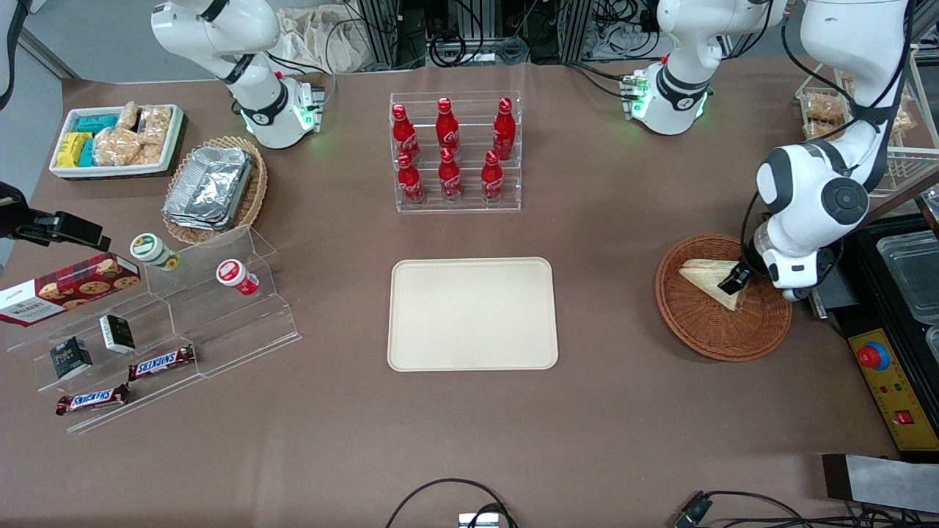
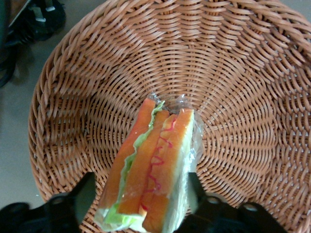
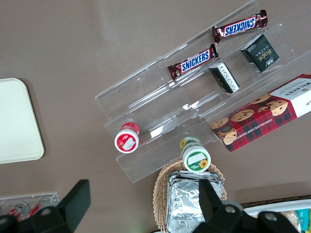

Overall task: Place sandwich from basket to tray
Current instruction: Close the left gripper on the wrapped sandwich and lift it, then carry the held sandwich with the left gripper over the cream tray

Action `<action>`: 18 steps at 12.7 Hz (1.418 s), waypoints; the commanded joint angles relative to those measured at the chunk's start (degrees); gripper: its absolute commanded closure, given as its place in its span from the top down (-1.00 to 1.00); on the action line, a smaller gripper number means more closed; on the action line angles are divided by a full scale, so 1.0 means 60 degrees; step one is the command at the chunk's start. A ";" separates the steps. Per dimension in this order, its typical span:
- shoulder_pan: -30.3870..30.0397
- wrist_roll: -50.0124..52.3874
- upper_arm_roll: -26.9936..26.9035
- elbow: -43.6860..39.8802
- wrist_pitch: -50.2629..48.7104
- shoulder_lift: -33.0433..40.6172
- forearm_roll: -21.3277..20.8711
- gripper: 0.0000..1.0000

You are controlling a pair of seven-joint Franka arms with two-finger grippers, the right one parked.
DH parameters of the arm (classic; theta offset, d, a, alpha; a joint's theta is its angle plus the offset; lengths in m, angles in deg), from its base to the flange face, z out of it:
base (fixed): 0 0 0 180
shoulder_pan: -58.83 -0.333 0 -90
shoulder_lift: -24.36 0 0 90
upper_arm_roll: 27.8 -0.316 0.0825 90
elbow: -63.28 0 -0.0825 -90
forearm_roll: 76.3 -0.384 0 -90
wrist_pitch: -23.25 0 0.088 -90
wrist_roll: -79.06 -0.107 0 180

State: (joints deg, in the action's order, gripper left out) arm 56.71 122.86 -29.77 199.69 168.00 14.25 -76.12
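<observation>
The sandwich (image 1: pixel 708 277), a wrapped white-bread wedge, lies in the reddish-brown wicker basket (image 1: pixel 704 330) toward the working arm's end of the table. In the left wrist view its cut edge (image 2: pixel 155 165) shows orange and green layers against the basket weave (image 2: pixel 97 97). My gripper (image 1: pixel 736 282) is down in the basket over the sandwich's wider end. It (image 2: pixel 141 194) is open, one finger on each side of the wedge, with a small gap at one finger. The cream tray (image 1: pixel 473 313) lies bare at the table's middle.
A clear rack of red bottles (image 1: pixel 455 150) stands farther from the camera than the tray. A control box with a red button (image 1: pixel 880 367) and a clear container (image 1: pixel 913 271) sit beside the basket. Acrylic snack shelves (image 1: pixel 169 315), a foil-container basket (image 1: pixel 216 187) and a white bin (image 1: pixel 117 139) lie toward the parked arm's end.
</observation>
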 commanded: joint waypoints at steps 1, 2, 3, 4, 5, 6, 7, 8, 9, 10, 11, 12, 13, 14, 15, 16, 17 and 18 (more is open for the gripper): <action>-0.0028 0.0184 0.0005 0.0293 0.0177 0.0352 -0.0118 -0.42; -0.0028 0.0184 0.0005 0.0293 0.0147 0.0410 -0.0118 -0.59; -0.0028 0.0184 0.0005 0.0278 0.0103 0.0454 -0.0118 -0.65; -0.0028 0.0155 0.0005 0.0249 0.0002 0.0527 -0.0118 -0.65; -0.0028 0.0111 0.0005 0.0191 -0.0203 0.0615 -0.0118 -0.65; -0.0013 0.0053 0.0020 0.0103 -0.0408 0.0775 -0.0118 -0.65; -0.0013 0.0038 0.0034 -0.0101 -0.0801 0.0922 -0.0133 -0.64; 0.0031 0.0038 0.0063 -0.0436 -0.1385 0.0967 -0.0147 -0.63; 0.0104 0.0052 0.0093 -0.0875 -0.1913 0.0967 -0.0205 -0.61; 0.0148 0.0067 0.0136 -0.1387 -0.2571 0.0953 -0.0380 -0.57; 0.0264 0.0082 0.0369 -0.1856 -0.3187 0.0938 -0.0599 -0.55; 0.0294 0.0111 0.0618 -0.2267 -0.3671 0.0909 -0.0819 -0.54; 0.0338 0.0097 0.0954 -0.2575 -0.3981 0.0894 -0.1082 -0.54; 0.0339 0.0024 0.1291 -0.2796 -0.4201 0.0865 -0.1288 -0.54; 0.0339 -0.0064 0.1657 -0.2856 -0.4262 0.0894 -0.1580 -0.48; 0.0353 -0.0413 0.1950 -0.2886 -0.4277 0.0938 -0.1801 -0.47; 0.0339 -0.0851 0.2243 -0.2886 -0.4277 0.0982 -0.1817 -0.48; 0.0339 -0.1175 0.2435 -0.2886 -0.4277 0.1055 -0.1817 -0.48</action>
State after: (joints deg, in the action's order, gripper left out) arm 58.81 119.67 -16.73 183.24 143.81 19.96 -85.91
